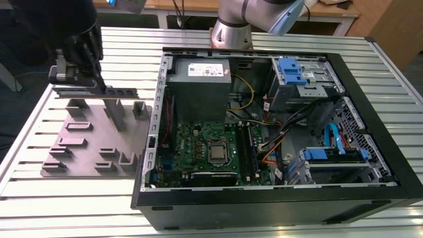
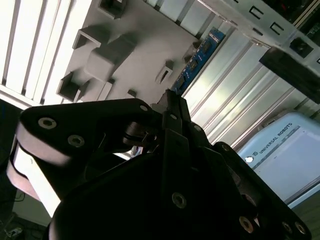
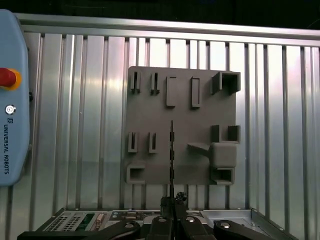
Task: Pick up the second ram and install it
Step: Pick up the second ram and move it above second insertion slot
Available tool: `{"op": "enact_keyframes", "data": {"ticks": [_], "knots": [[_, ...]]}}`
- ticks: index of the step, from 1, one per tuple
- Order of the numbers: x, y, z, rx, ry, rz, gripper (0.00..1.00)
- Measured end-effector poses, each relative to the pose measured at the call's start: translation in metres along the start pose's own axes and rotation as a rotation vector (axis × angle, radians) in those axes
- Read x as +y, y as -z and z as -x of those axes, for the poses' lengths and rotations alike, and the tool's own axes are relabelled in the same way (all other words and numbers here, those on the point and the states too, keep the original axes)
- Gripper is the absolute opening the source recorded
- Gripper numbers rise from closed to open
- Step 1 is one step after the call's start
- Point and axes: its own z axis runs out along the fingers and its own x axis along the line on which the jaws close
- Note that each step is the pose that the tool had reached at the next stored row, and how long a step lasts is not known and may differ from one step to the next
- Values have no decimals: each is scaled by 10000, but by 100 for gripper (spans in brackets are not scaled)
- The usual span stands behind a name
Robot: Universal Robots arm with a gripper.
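Observation:
In the exterior view the second ram [image 1: 122, 92], a long slim dark stick, hangs level just above the far edge of the grey holder plate [image 1: 86, 148]. My gripper [image 1: 99, 89] is shut on it from above, near the stick's middle. The first wrist view shows the ram [image 3: 171, 150] edge-on as a thin dark line running out from the gripper [image 3: 172, 204] over the holder plate [image 3: 200, 130]. The second wrist view shows the ram's bluish-green board [image 2: 200, 52] past the fingers [image 2: 172, 107].
An open computer case [image 1: 370, 148] lies at the exterior view's right, with a motherboard [image 1: 198, 144], CPU socket [image 1: 219, 151], dark memory slots [image 1: 247, 146], power supply [image 1: 201, 74] and blue drive brackets [image 1: 290, 69]. A teach pendant [image 3: 10, 100] rests on the slatted aluminium table [image 1: 79, 198].

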Motion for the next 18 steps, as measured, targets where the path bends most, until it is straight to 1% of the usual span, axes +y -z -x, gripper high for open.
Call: {"op": "enact_keyframes", "data": {"ticks": [3,8,18], "knots": [[-106,6,-1,1,-1,6,13],[-309,16,-2,0,-2,20,13],[-663,34,-4,1,-3,42,13]]}}
